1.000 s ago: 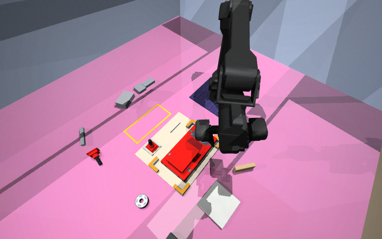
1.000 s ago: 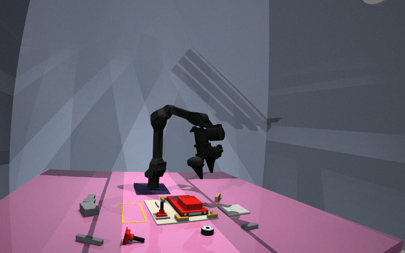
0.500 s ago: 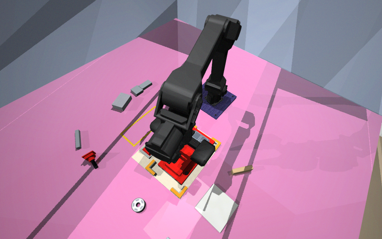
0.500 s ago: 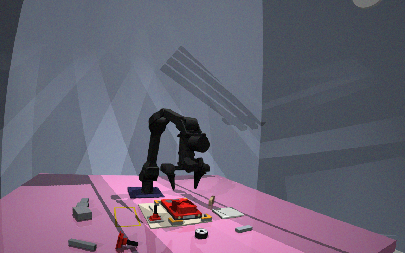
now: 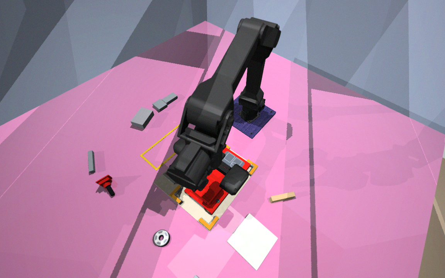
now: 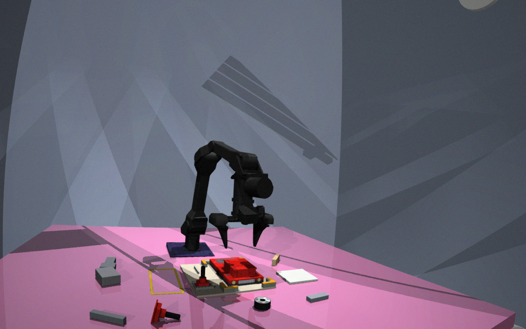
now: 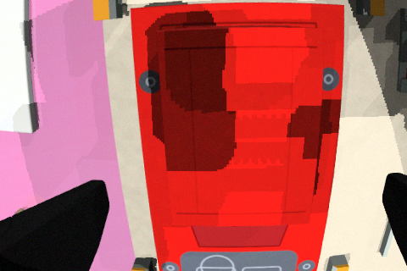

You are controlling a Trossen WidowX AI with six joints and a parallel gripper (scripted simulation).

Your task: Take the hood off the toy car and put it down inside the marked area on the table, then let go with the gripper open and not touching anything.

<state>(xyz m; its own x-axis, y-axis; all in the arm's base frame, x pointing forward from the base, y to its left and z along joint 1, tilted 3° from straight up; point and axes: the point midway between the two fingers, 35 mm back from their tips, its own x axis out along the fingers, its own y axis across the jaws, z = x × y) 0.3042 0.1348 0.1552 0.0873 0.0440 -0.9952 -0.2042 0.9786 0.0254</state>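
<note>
The toy car's body is red and sits between orange corner brackets. Its hood is a raised red box on the car, crossed by shadows. My gripper is open and empty, pointing down above the car. In the wrist view its fingers stand wide on either side of the car, towards the end of the hood nearest the grey panel. The marked area is a yellow outline on the table beside the car's board, partly hidden by the arm in the top view.
A black-handled red part stands on the cream board; another lies tipped over. Grey blocks lie beyond the outline. A wheel, white plate and wooden block lie around the board.
</note>
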